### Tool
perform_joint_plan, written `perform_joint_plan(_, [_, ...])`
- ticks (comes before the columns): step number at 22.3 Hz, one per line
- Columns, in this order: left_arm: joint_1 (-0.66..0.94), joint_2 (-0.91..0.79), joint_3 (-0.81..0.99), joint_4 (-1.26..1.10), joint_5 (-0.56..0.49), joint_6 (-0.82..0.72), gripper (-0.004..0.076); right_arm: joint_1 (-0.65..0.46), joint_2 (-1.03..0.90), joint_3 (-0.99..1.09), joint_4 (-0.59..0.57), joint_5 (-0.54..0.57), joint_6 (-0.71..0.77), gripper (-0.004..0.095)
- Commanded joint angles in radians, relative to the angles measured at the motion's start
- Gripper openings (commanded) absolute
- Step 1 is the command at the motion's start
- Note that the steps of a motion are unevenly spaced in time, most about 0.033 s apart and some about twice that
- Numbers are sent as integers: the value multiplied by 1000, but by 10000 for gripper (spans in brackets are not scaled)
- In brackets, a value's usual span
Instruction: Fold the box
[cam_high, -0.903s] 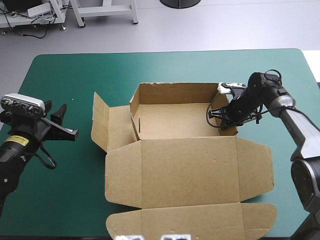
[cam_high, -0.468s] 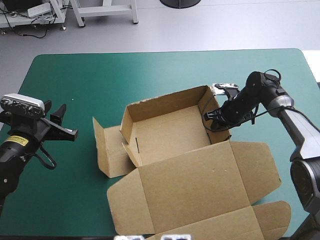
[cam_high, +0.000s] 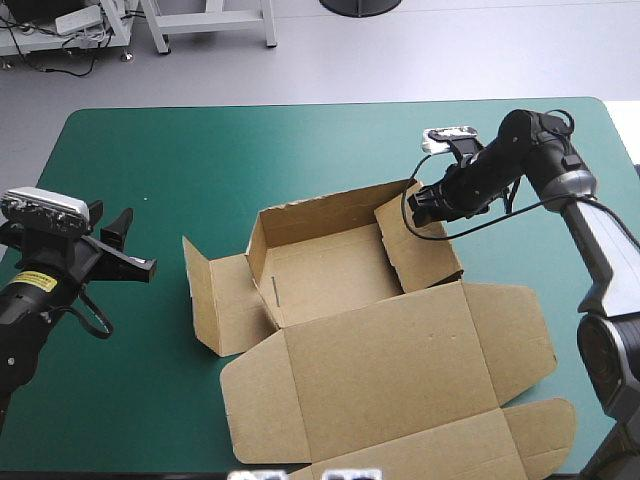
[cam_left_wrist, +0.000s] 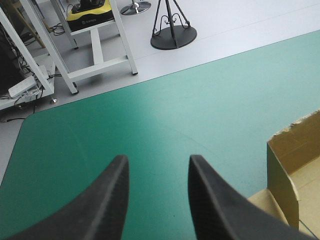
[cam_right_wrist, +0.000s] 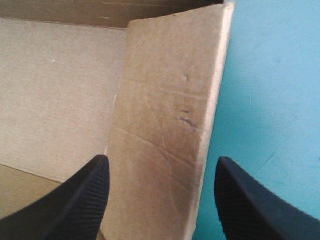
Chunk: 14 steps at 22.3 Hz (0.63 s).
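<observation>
High view: box sits mid-frame, skewed on the teal-green surface. Back wall is up, left side flap is splayed outward, lid lies flat toward the lower right. Upper right of frame: right hand is at the far end of the right side wall, fingers wide apart, gripping nothing. Its wrist view shows that brown panel just ahead, between the fingers, seemingly leaning in toward the tray. At the left edge, left hand is open and empty, well apart from the box.

Step, as I read it: raising and tucking the right side wall. The next move likely calls for pressing that panel over and down into the tray without shoving the box, then the left side flap.
</observation>
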Motion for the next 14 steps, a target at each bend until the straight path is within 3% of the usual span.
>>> perform_joint_plan(1, [-7,-6,-27,-10,-70,-4,279,1,-5,-37,-9,21,-4,575])
perform_joint_plan(5, [-7,-6,-27,-10,-67,-4,279,10,41,-37,-11,21,-4,576])
perform_joint_plan(9, [-7,-6,-27,-12,-67,-4,279,90,106,-38,-47,21,2,545])
perform_joint_plan(11, [-7,-6,-27,-12,-65,-4,279,130,147,-38,-130,21,48,393])
perform_joint_plan(13, [-7,-6,-27,-12,-65,-4,279,140,169,-38,-177,21,73,64])
perform_joint_plan(14, [-7,-6,-27,-12,-65,-4,279,138,171,-42,-181,21,73,-22])
